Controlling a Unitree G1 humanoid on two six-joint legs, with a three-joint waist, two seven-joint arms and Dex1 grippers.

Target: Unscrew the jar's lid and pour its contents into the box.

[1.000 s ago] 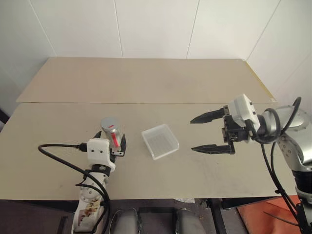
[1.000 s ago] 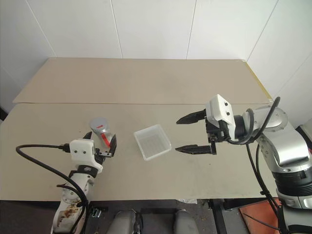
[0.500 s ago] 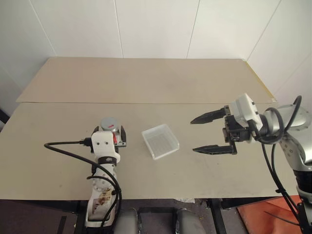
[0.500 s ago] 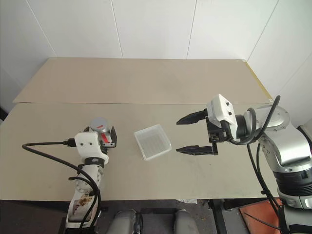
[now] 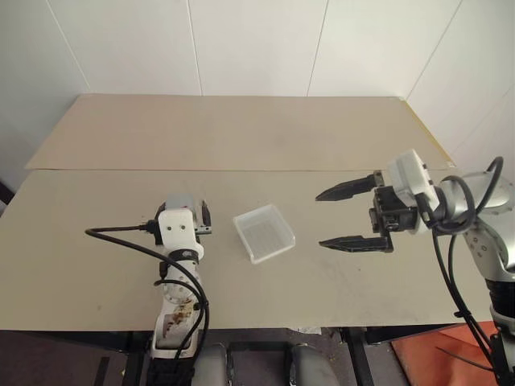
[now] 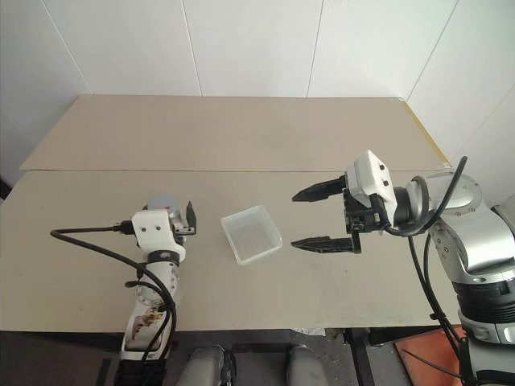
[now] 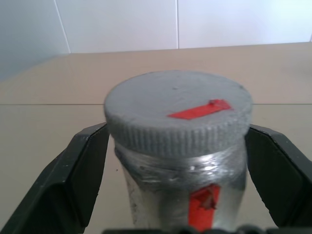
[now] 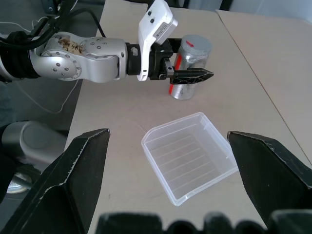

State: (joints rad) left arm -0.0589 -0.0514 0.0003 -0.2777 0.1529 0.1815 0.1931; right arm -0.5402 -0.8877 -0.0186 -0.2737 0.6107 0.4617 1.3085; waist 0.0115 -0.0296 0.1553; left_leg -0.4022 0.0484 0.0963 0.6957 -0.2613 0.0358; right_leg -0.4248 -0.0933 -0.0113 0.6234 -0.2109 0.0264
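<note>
The jar (image 7: 181, 195) stands upright on the table (image 5: 96, 265), toward its near edge and left of the middle, with the grey lid (image 7: 178, 111) seated on it, red mark up. So nothing of the task looks done yet: the lid has to be unscrewed and the contents, which cannot be made out through the plastic, poured into the box (image 5: 264, 232). That clear box sits empty just to the right of the jar, near the middle of the table.

The left gripper (image 8: 181, 67) brackets the jar, a black finger (image 7: 73, 175) on either side below the lid, spread wide with a gap on both sides; it grips nothing.

The right gripper (image 5: 348, 217) hovers beyond the box's right side, jaws wide apart and empty.
</note>
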